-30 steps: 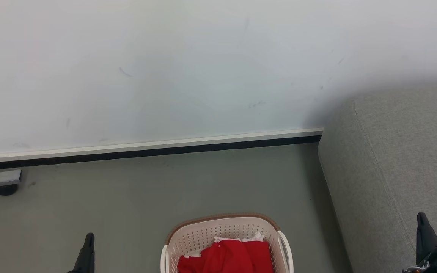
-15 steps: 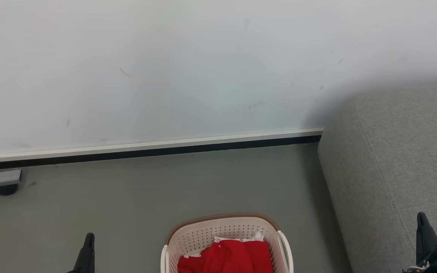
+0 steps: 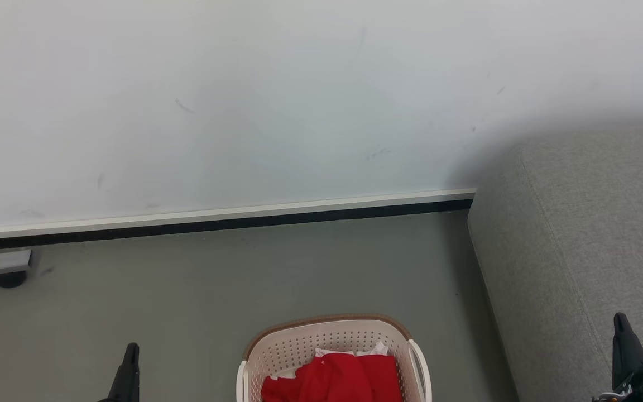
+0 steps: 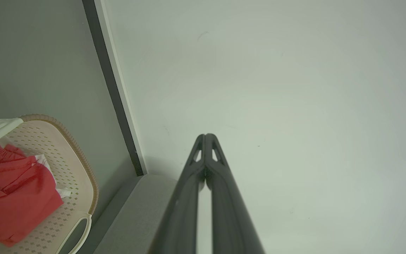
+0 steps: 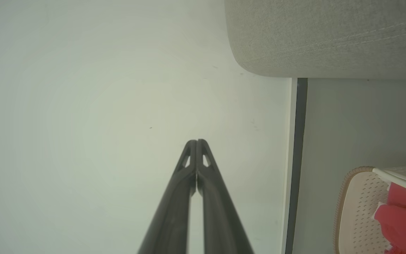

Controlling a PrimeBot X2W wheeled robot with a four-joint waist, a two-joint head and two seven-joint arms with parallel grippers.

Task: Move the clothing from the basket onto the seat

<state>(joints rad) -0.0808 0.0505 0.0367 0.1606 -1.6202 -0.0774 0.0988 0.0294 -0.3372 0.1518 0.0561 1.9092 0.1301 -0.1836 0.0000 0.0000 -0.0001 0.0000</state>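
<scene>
A pale wall [image 3: 299,100] rises behind the grey floor [image 3: 215,279]. The light grey seat [image 3: 578,234] stands at the right. The cream basket [image 3: 299,346] stands on the floor near the seat, and the red clothing [image 3: 338,379] lies inside it. The left gripper [image 3: 132,350] and the right gripper [image 3: 620,321] are apart from the basket, and the 2 fingers of each are pressed together on nothing.

No lettering is legible on the basket [image 3: 299,349], clothing [image 3: 338,379] or seat [image 3: 578,234].
</scene>
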